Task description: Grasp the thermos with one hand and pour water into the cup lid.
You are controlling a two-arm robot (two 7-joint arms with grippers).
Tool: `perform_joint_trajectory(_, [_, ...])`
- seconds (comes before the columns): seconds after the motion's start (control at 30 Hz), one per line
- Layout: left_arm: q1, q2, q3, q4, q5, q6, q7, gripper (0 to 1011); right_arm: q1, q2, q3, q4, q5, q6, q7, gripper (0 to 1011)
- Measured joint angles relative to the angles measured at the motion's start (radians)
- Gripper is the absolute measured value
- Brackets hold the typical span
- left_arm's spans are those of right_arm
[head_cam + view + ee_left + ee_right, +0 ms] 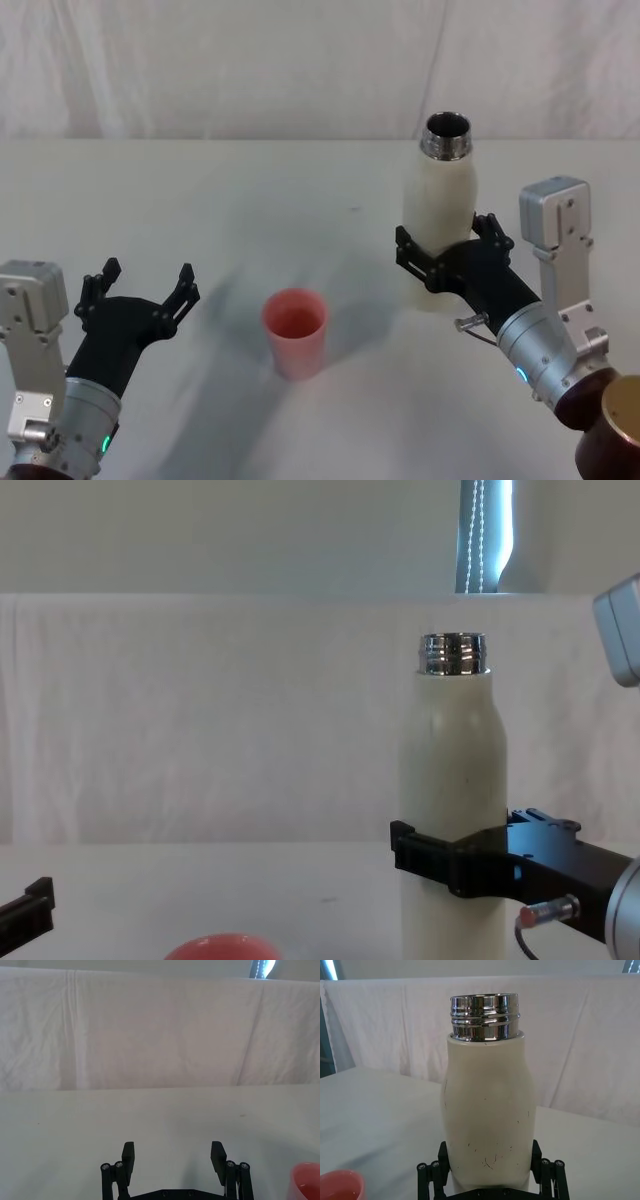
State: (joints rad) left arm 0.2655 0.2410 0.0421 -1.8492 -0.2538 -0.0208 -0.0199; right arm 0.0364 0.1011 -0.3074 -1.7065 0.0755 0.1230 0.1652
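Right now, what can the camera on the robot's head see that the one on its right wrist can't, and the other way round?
Head view alone: the left gripper, open and empty, left of the cup lid, and the whole white table. Right wrist view alone: scratches on the thermos body. Both: the upright thermos between the right gripper fingers, and the pink cup lid.

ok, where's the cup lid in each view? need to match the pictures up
Head view: cup lid low centre, upright on the table, between the two arms.
Left wrist view: a pink sliver at the lower right corner, beside the open left pincer.
Right wrist view: pink rim at the lower left corner.
Chest view: rim top at the bottom edge, left of centre.
Shared landmark in all but the left wrist view: the thermos, held between the right pincer's fingers.
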Motion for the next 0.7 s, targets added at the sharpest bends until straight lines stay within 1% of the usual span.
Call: perform_joint_trajectory(0.7, [0.0, 0.0, 0.0, 0.0, 0.0, 0.0, 0.0, 1001, -0.003, 0.001, 0.001, -0.003, 0.002, -0.001, 0.002, 953])
